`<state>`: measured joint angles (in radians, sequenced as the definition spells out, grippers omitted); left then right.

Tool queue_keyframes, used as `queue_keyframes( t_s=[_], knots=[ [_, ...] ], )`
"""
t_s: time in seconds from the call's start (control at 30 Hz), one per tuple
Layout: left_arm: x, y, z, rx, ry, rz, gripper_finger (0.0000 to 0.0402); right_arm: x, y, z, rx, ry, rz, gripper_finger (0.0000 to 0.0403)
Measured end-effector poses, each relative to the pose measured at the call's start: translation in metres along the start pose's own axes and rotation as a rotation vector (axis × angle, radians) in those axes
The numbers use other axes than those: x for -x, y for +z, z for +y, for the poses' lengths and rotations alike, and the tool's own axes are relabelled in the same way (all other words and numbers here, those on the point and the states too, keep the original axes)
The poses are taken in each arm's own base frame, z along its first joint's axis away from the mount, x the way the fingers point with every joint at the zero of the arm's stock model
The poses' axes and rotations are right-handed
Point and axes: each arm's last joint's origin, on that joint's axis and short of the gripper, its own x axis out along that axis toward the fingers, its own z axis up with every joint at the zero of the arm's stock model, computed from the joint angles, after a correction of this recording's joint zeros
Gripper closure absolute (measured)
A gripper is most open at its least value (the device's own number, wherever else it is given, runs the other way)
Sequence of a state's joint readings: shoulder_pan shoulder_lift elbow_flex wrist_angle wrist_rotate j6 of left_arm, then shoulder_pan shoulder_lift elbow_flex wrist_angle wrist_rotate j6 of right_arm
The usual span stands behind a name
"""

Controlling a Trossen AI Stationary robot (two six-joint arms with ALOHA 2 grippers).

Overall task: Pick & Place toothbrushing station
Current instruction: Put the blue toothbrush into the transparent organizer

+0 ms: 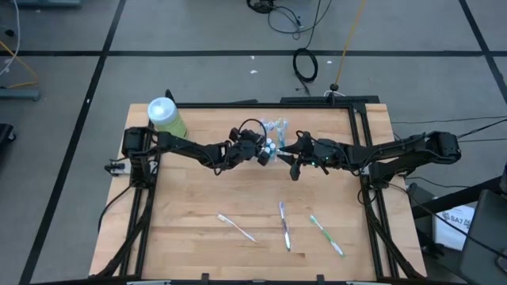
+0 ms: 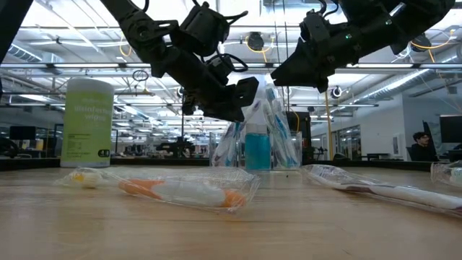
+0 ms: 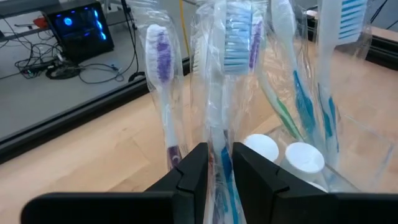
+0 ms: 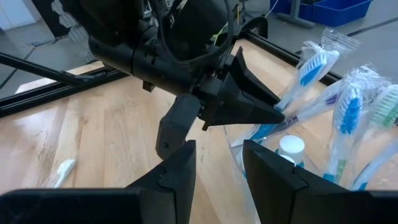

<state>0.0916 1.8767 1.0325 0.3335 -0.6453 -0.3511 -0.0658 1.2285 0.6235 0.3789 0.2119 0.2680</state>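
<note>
- Nearest the front edge, well clear of the cup (image 1: 275, 136), 3 wrapped toothbrushes (image 1: 283, 226) lie flat, awaiting pickup.
- At the cup, the left gripper (image 3: 219, 163) has its jaws slightly parted around a wrapped blue toothbrush (image 3: 231, 46); best to release fully and lift straight up so its neighbours stay put.
- The right gripper (image 4: 219, 163) hovers just beside the cup, jaws spread and empty, crowding the exit.
- Beyond, a green disinfectant bottle (image 1: 165, 115) stands well apart.
</note>
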Motion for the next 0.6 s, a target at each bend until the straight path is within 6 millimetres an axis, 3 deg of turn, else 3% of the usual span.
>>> queue_keyframes(
  t_s=[0.33, 0.6],
  knots=[
    [0.005, -0.006, -0.005, -0.03, -0.007, 0.037, 0.0323, 0.0, 0.001, 0.0, -0.001, 0.005, -0.005, 0.0275],
    [0.028, 0.014, -0.005, -0.038, -0.032, 0.024, 0.0323, 0.0, 0.001, 0.0, -0.001, 0.006, -0.005, 0.0275]
  ],
)
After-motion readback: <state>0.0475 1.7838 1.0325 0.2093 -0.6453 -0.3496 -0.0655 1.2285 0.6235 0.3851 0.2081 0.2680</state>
